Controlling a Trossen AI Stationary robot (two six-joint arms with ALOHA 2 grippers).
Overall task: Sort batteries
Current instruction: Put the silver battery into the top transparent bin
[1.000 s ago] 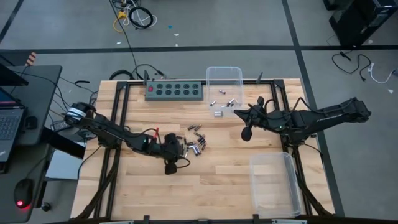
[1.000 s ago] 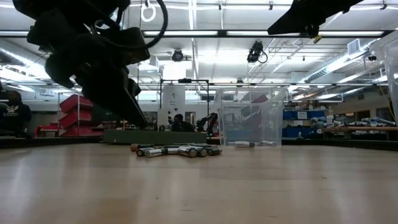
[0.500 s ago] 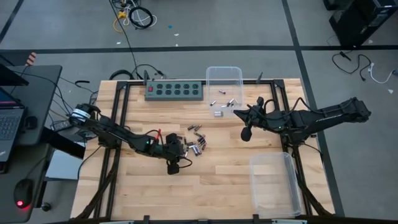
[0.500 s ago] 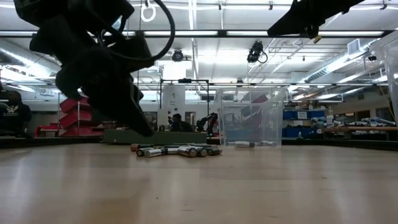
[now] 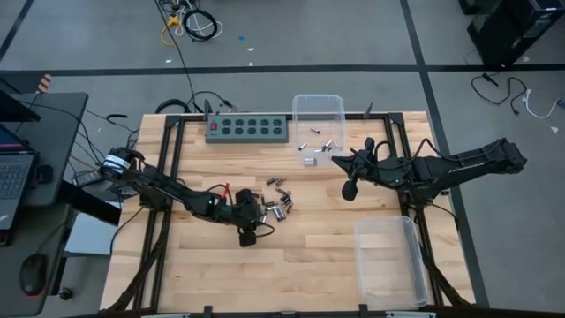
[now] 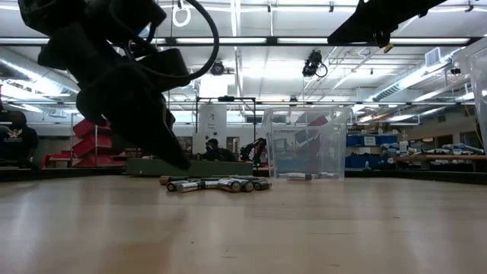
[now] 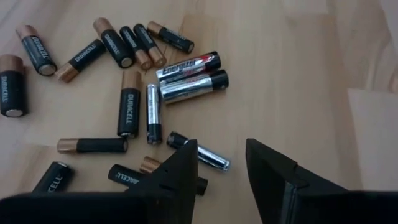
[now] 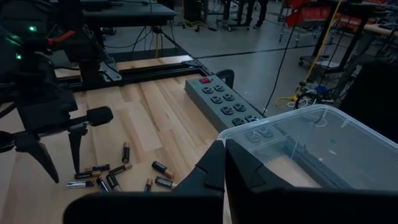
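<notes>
High view: the loose heap of small cylindrical batteries (image 5: 278, 205) — black-and-copper cells mixed with silvery ones — lies on the pale wooden table (image 5: 291, 256) a little left of the frame's centre, below the green power strip with dark sockets (image 5: 248, 129). A second, smaller scatter of silvery cells (image 5: 318, 147) lies at upper centre, inside the clear plastic bin (image 5: 319, 113), presumably where one kind is being gathered. A second clear plastic bin (image 5: 389, 261) sits at lower right, its contents not legible.

The left gripper (image 5: 246, 231) hangs over the lower-left edge of the heap. In the left wrist view its two dark fingers (image 7: 180, 177) stand apart with bare wood between them and nothing held; a silvery cell with a black end (image 7: 198, 152) and a black-and-copper cell (image 7: 155, 172) lie just ahead of the tips — a placement that suggests the jaws are spread to straddle one cell for a pick. Which cell is meant cannot be told.

The right gripper (image 5: 350, 189) waits at centre right of the high view, clear of both groups, its fingers pressed together and empty in the right wrist view.

Low view: the heap reads only as a thin row of cells (image 6: 217, 184) at mid-frame. The left arm's dark bulk fills the upper left, its fingertips pointing down near the heap, and the bin's lower wall blurs the cells near it. Part of the black-and-copper cell in the left wrist view is covered by a finger.
</notes>
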